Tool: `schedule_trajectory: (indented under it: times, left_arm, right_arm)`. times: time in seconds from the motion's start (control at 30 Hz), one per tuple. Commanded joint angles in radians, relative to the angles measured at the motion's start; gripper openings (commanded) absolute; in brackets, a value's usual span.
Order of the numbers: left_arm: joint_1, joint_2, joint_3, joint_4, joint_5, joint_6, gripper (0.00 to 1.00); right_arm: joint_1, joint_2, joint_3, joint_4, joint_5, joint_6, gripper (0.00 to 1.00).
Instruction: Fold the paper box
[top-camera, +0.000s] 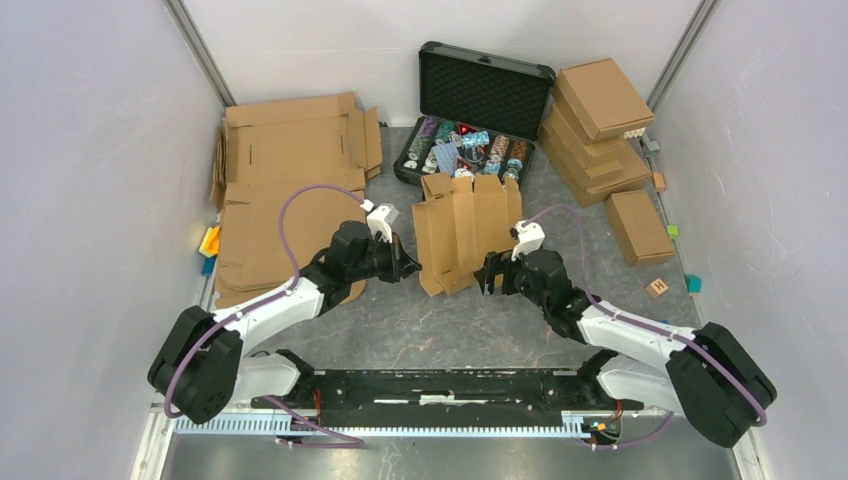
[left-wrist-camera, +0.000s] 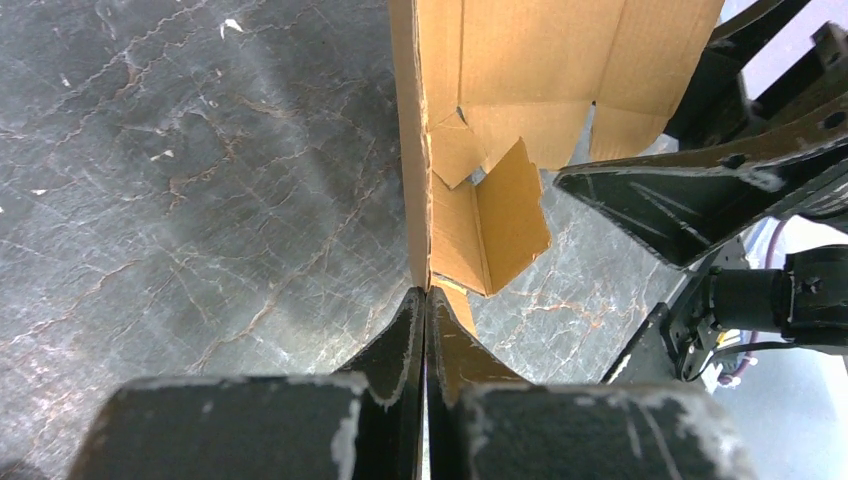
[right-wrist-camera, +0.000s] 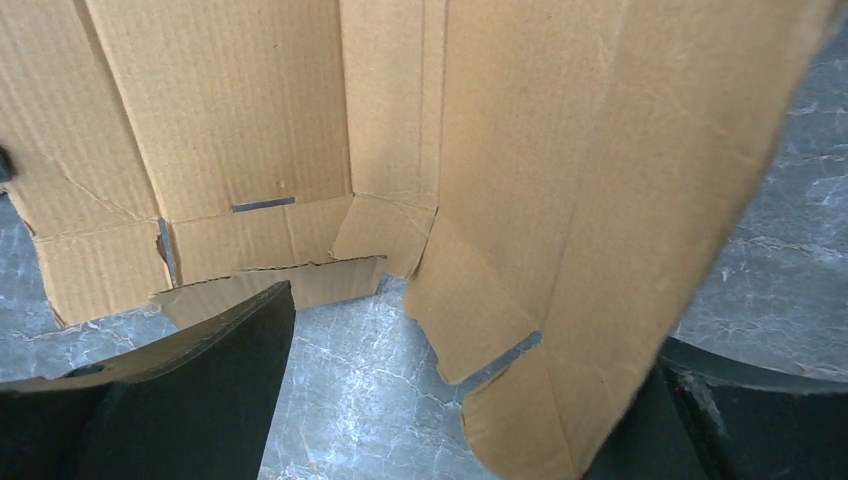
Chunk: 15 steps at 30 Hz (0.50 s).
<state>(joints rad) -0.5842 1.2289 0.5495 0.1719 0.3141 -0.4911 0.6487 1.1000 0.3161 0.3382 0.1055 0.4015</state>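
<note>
The paper box (top-camera: 465, 235) is a partly unfolded brown corrugated blank in the middle of the table, its panels raised and its flaps loose. My left gripper (top-camera: 413, 268) is at its left edge, and in the left wrist view the gripper (left-wrist-camera: 427, 292) is shut on the upright cardboard edge of the box (left-wrist-camera: 520, 60). My right gripper (top-camera: 490, 277) is at the box's near right corner. The right wrist view shows this gripper (right-wrist-camera: 470, 340) open, with a slotted panel of the box (right-wrist-camera: 250, 110) hanging between its fingers, close to the right finger (right-wrist-camera: 700, 420).
An open black case (top-camera: 486, 88) of poker chips stands behind the box. Folded cardboard boxes (top-camera: 595, 120) are stacked at the back right, with one more box (top-camera: 638, 227) in front. Large flat cardboard sheets (top-camera: 290, 180) lie left. Small coloured blocks (top-camera: 657, 287) sit near both walls.
</note>
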Motion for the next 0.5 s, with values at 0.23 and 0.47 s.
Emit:
schedule_trajectory:
  times: [0.23,0.47]
  left_arm:
    - [0.001,0.035,0.023,0.089,0.056,-0.112,0.02]
    - [0.001,0.066,0.054,0.095,0.053,-0.175,0.02]
  right_arm:
    - [0.056,0.054,0.026,0.049,0.087,-0.066,0.98]
    - [0.083,0.052,-0.026,0.064,0.069,-0.110,0.93]
